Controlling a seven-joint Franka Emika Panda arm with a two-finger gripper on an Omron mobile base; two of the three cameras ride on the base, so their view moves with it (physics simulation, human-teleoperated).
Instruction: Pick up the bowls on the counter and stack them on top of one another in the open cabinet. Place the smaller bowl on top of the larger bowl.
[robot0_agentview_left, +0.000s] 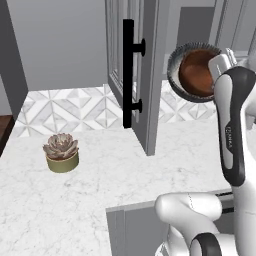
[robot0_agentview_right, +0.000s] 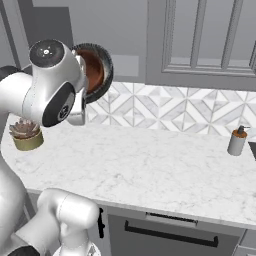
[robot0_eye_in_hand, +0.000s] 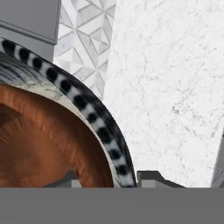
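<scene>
The larger bowl (robot0_agentview_left: 176, 70), dark grey with a speckled rim, hangs in the air tipped on its side, just right of the open cabinet's door (robot0_agentview_left: 150, 75). The smaller bowl (robot0_agentview_left: 194, 70), glossy reddish-brown, lies nested inside it; both also show in the right base view as the larger bowl (robot0_agentview_right: 106, 70) and the smaller bowl (robot0_agentview_right: 94, 70). My gripper (robot0_eye_in_hand: 109, 179) is shut over the rim (robot0_eye_in_hand: 87, 109), one finger on the brown inside (robot0_eye_in_hand: 39, 144) and one outside the grey wall. The white marble counter (robot0_agentview_left: 100, 175) lies below.
A succulent in a yellow-green pot (robot0_agentview_left: 61, 152) stands on the counter at the left. The door's black bar handle (robot0_agentview_left: 128, 72) juts toward me. A soap dispenser (robot0_agentview_right: 237, 141) stands at the far right by the tiled backsplash. A grey drawer front (robot0_agentview_left: 135, 225) sits below the counter edge.
</scene>
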